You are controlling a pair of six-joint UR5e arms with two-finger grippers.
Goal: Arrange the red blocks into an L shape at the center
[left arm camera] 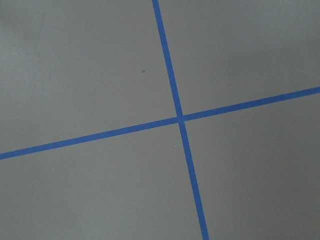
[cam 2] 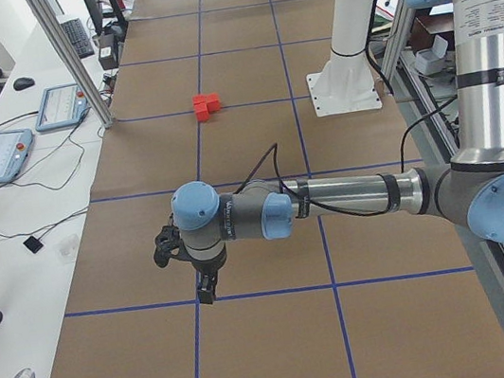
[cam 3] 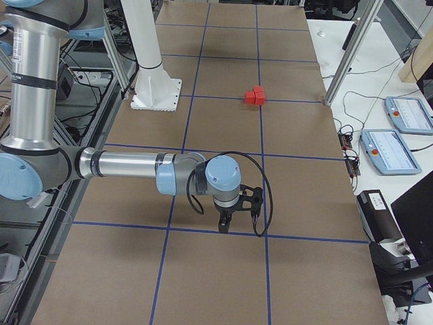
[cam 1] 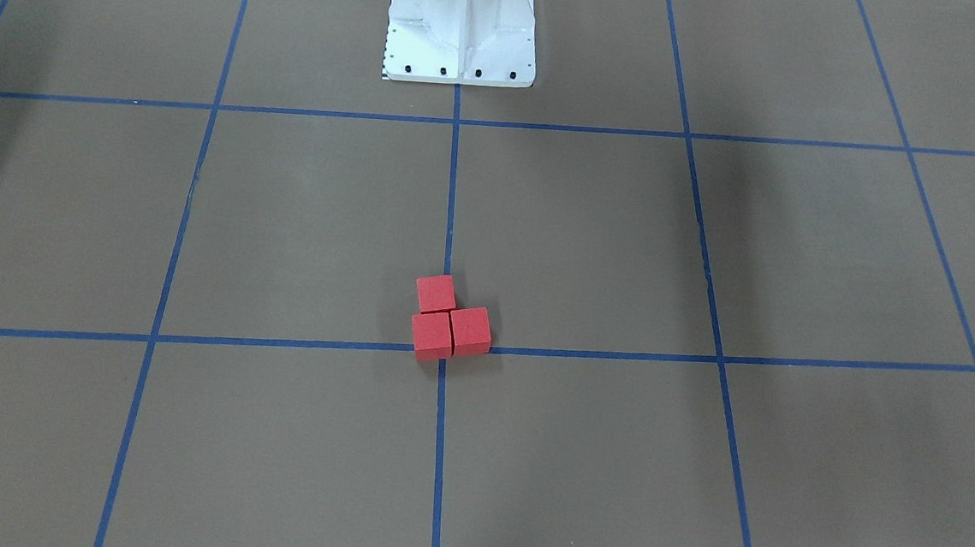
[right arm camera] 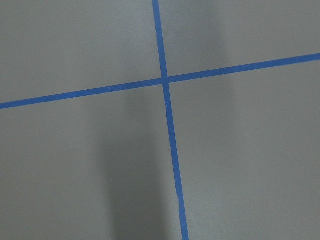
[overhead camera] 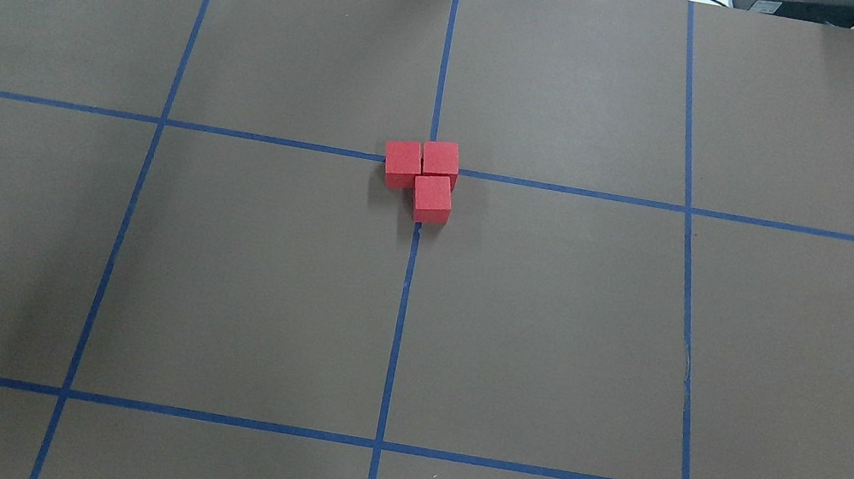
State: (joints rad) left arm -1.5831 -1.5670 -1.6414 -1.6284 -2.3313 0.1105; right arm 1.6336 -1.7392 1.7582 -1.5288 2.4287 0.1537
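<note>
We are looking at a counter (overhead camera: 255, 280) covered in matte brown paper and gridded with thin blue tape lines (overhead camera: 574, 190). Two silver, blue-jointed arms, the left arm (cam 2: 349, 197) and the right arm (cam 3: 128, 164), are stretching out level over its ends, well apart from the middle. We cannot tell whether the left claw (cam 2: 206, 292) or the right claw (cam 3: 223, 227) is apart or together. Three plain matte red blocks (overhead camera: 422, 176) are sitting flush in an L, covering the center crossing.
</note>
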